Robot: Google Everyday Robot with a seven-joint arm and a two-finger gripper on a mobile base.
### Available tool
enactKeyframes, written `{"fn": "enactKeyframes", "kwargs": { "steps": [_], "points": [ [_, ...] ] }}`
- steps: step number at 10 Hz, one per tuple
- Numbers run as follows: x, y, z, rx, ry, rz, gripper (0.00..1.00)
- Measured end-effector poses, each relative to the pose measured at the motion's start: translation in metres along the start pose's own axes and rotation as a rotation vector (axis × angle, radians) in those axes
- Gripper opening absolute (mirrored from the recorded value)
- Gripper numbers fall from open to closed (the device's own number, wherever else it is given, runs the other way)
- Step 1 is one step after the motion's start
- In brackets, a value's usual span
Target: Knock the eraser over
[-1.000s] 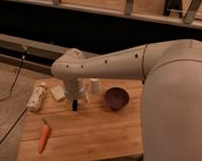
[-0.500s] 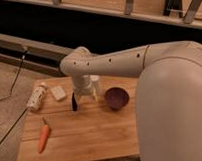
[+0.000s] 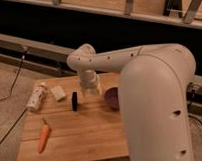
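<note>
A wooden table stands in dim, warm light on a grey floor. A dark cable trails over the floor at the left. Behind the table a pale rail runs along a dark wall. Wooden boards cross the far top. The gripper hangs over the table's far middle.

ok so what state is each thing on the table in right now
eraser: standing upright, not knocked over
gripper: well above the table, higher than the eraser
carrot: lying flat
bottle: lying on its side
pale block: lying flat
purple bowl: upright, partly hidden by the arm
</note>
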Motion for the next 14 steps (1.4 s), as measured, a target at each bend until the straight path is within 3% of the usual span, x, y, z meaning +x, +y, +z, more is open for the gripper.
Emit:
{"fn": "enactKeyframes", "kwargs": {
  "steps": [3, 7, 11, 14],
  "points": [
    [-0.020, 0.016, 0.024, 0.017, 0.021, -0.014, 0.65],
    [-0.028, 0.055, 0.033, -0.026, 0.040, -0.065, 0.65],
    [-0.014, 0.125, -0.017, -0.165, 0.021, -0.191, 0.65],
    [-0.003, 0.146, -0.031, -0.199, 0.011, -0.246, 0.65]
  ]
}}
